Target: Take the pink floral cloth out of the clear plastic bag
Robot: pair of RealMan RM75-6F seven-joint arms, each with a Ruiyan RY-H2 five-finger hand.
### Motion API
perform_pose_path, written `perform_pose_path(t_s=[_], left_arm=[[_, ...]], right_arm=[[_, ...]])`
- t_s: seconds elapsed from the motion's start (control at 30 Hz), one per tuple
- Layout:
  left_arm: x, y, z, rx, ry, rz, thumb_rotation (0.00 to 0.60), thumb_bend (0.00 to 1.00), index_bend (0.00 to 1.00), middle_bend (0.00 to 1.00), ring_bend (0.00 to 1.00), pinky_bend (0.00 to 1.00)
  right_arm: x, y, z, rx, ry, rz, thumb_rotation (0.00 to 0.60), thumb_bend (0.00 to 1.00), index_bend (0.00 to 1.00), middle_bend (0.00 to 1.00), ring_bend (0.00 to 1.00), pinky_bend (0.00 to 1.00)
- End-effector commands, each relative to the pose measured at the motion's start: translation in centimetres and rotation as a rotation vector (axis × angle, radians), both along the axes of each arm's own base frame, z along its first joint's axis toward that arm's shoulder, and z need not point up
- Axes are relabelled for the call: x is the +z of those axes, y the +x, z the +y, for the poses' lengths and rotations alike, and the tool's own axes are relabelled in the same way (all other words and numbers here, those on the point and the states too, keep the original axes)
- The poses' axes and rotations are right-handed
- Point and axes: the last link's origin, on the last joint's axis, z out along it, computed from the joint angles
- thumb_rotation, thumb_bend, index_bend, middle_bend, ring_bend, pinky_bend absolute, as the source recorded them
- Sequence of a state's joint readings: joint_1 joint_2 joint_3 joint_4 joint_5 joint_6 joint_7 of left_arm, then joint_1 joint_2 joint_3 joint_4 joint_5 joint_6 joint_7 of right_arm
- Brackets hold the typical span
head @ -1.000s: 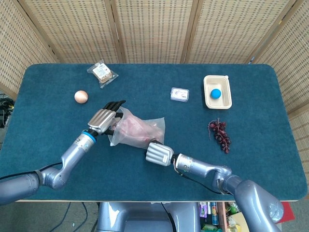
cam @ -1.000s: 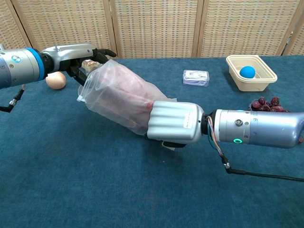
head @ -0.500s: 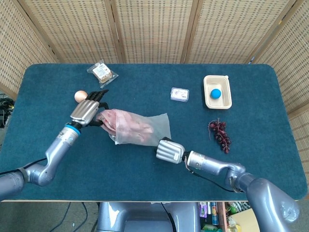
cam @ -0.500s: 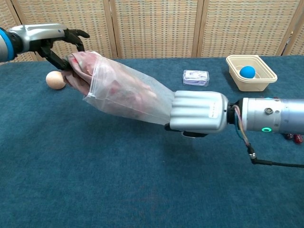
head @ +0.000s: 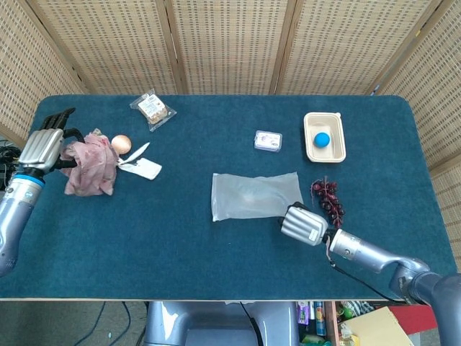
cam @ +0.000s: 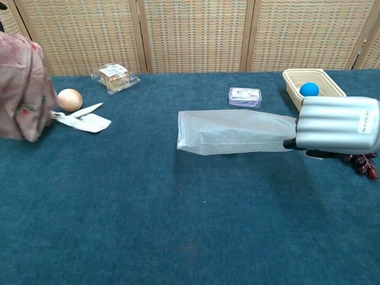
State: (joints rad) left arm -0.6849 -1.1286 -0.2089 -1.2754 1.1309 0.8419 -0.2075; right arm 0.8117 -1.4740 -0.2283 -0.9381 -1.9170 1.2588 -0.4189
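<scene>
Now, left to right as I see it from my station:
Left hand: my left hand [head: 45, 148] sits at the far left edge of the worktop [head: 216, 267], fingers [head: 54, 117] curled into the cloth and holding it.
Cloth: the pink floral cloth [head: 90, 163] is fully out of the bag, bunched and hanging from that hand, just beside the egg [head: 121, 144] (the chest view shows it drooping in soft folds).
How it handles: I judge it light, limp and not fragile; it will sag wherever it is unsupported, so a gathered fistful near the top is the hold to trust.
White scrap: a small white piece [head: 142, 166] lies flat near the egg; I cannot tell what it is.
Bag: the clear plastic bag [head: 253, 195] lies flat and empty mid-worktop, well apart from the cloth; thin film, probably slippery.
Right hand: my right hand [head: 304, 224] pinches the bag's right end, fingers closed on it, next to the grapes [head: 329, 200].
Progress: I judge the removal done.
</scene>
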Motion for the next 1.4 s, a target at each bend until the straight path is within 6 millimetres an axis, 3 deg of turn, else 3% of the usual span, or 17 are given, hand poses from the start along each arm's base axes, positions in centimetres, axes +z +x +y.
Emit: perform_pose_path(t_s=[0.03, 0.3, 0.37, 0.4, 0.43, 0.47, 0.5, 0.53, 0.57, 0.6, 0.67, 0.7, 0.97, 1.03, 1.23, 1.3, 1.4], left_arm=[[0.7, -1.5, -0.5, 0.024, 0.007, 0.001, 0.6, 0.49, 0.64, 0.0, 0.0, 0.0], [0.6, -3.2, -1.0, 0.039, -0.001, -0.009, 0.6, 0.49, 0.6, 0.0, 0.0, 0.0], [0.5, -3.5, -1.2, 0.041, -0.01, -0.008, 0.6, 0.45, 0.32, 0.0, 0.0, 0.0], [0.5, -3.6, -1.3, 0.043, -0.014, -0.01, 0.6, 0.38, 0.14, 0.0, 0.0, 0.0], [0.5, -3.8, -1.5, 0.046, -0.023, -0.01, 0.6, 0.3, 0.04, 0.0, 0.0, 0.0], [0.5, -3.9, -1.7, 0.046, -0.028, -0.006, 0.6, 0.23, 0.0, 0.0, 0.0, 0.0], [0.5, -4.0, -1.9, 0.043, -0.031, -0.002, 0.6, 0.19, 0.0, 0.0, 0.0, 0.0], [0.6, -4.0, -2.0, 0.037, -0.029, 0.0, 0.6, 0.17, 0.0, 0.0, 0.0, 0.0], [0.7, -4.0, -2.1, 0.03, -0.027, 0.002, 0.6, 0.15, 0.0, 0.0, 0.0, 0.0], [0.9, -4.0, -2.4, 0.02, -0.021, 0.001, 0.6, 0.15, 0.0, 0.0, 0.0, 0.0], [1.3, -3.9, -2.8, 0.001, -0.007, 0.005, 0.6, 0.13, 0.0, 0.0, 0.0, 0.0], [1.5, -3.9, -3.0, -0.003, -0.003, 0.008, 0.6, 0.13, 0.0, 0.0, 0.0, 0.0], [3.3, -3.0, -6.3, -0.039, 0.055, -0.02, 0.6, 0.12, 0.0, 0.0, 0.0, 0.0], [3.5, -3.5, -9.3, -0.029, 0.072, -0.01, 0.6, 0.12, 0.0, 0.0, 0.0, 0.0], [3.5, -3.7, -12.0, -0.023, 0.136, 0.006, 0.6, 0.12, 0.0, 0.0, 0.0, 0.0], [3.1, -4.1, -14.9, -0.021, 0.203, -0.008, 0.6, 0.12, 0.0, 0.0, 0.0, 0.0], [2.4, -4.3, -16.8, -0.016, 0.241, -0.017, 0.6, 0.12, 0.0, 0.0, 0.0, 0.0]], right_arm=[[0.6, -0.8, 0.4, -0.018, -0.013, 0.008, 0.6, 0.71, 0.68, 0.87, 0.81, 1.0], [1.3, -2.1, 1.2, -0.052, -0.039, 0.011, 0.6, 0.71, 0.68, 0.86, 0.81, 1.0], [1.4, -2.4, 1.3, -0.062, -0.042, 0.009, 0.6, 0.71, 0.68, 0.84, 0.81, 1.0], [1.4, -2.4, 1.4, -0.066, -0.042, 0.006, 0.6, 0.7, 0.65, 0.82, 0.81, 0.99], [1.5, -2.5, 1.4, -0.073, -0.044, -0.002, 0.6, 0.67, 0.61, 0.78, 0.8, 0.97], [1.6, -2.6, 1.5, -0.08, -0.046, -0.009, 0.6, 0.55, 0.52, 0.71, 0.77, 0.88], [1.8, -2.7, 1.6, -0.088, -0.051, -0.021, 0.6, 0.39, 0.41, 0.62, 0.68, 0.73], [2.0, -2.7, 1.6, -0.099, -0.061, -0.036, 0.6, 0.27, 0.34, 0.54, 0.57, 0.59], [2.1, -2.7, 1.6, -0.114, -0.073, -0.053, 0.6, 0.12, 0.25, 0.41, 0.36, 0.35], [2.4, -2.8, 1.7, -0.141, -0.089, -0.08, 0.6, 0.04, 0.16, 0.26, 0.16, 0.16], [2.8, -3.2, 2.0, -0.21, -0.116, -0.122, 0.6, 0.0, 0.05, 0.06, 0.01, 0.01], [2.9, -3.3, 2.2, -0.246, -0.123, -0.14, 0.6, 0.0, 0.01, 0.01, 0.0, 0.0], [6.1, -3.2, 5.5, -0.479, -0.17, -0.308, 0.6, 0.0, 0.0, 0.0, 0.0, 0.0], [8.5, -4.1, 7.2, -0.623, -0.216, -0.48, 0.6, 0.0, 0.0, 0.0, 0.0, 0.0], [10.1, -5.1, 8.8, -0.736, -0.243, -0.635, 0.6, 0.0, 0.0, 0.0, 0.0, 0.0], [10.9, -6.1, 10.5, -0.844, -0.266, -0.815, 0.6, 0.0, 0.0, 0.0, 0.0, 0.0], [11.1, -6.6, 11.5, -0.878, -0.279, -0.885, 0.6, 0.0, 0.0, 0.0, 0.0, 0.0]])
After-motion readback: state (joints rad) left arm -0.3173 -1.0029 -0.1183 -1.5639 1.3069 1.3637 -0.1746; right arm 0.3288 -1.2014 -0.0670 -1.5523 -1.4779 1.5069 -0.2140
